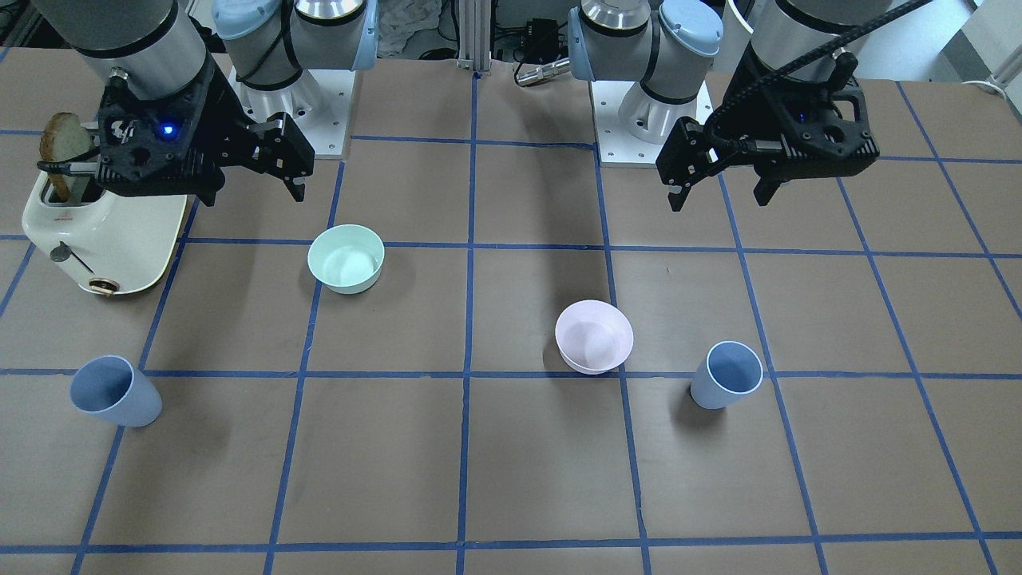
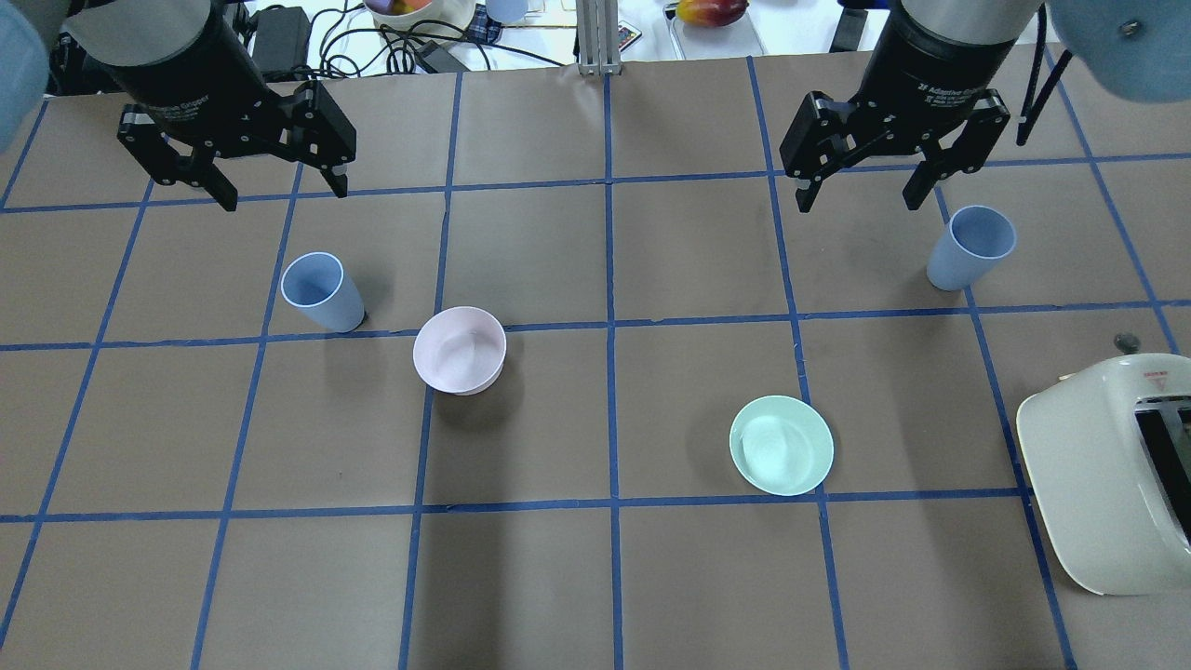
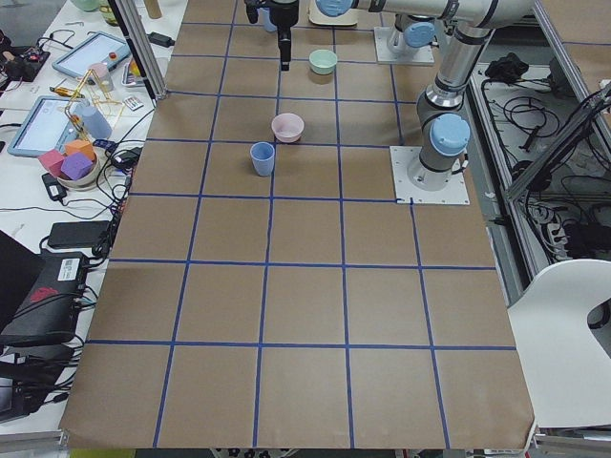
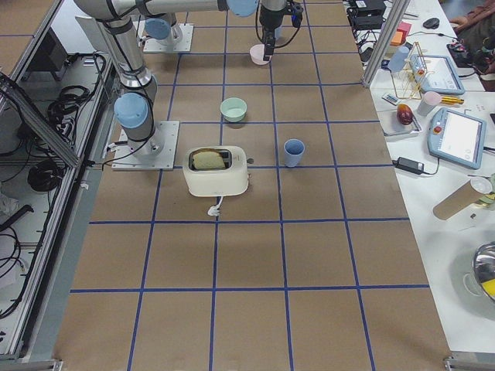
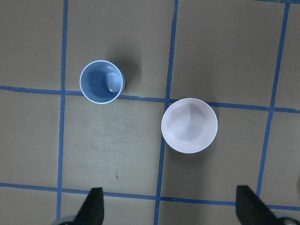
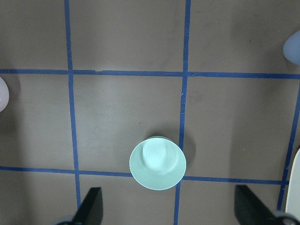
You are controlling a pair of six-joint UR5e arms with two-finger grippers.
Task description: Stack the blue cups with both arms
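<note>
Two dusty-blue cups stand upright on the brown table. One cup (image 2: 321,290) is on the left, beside the pale pink bowl (image 2: 460,350), and shows in the left wrist view (image 5: 101,82) and front view (image 1: 726,374). The other cup (image 2: 968,247) stands at the far right (image 1: 114,391). My left gripper (image 2: 274,191) hovers open and empty above the table, beyond the left cup. My right gripper (image 2: 856,203) hovers open and empty, just left of the right cup. Both grippers also show in the front view, the left one (image 1: 718,200) and the right one (image 1: 254,196).
A mint-green bowl (image 2: 781,445) sits right of centre, below my right wrist camera (image 6: 157,162). A cream toaster (image 2: 1107,475) with a bread slice (image 1: 64,148) stands at the right edge. Blue tape lines grid the table. Clutter lies beyond the far edge.
</note>
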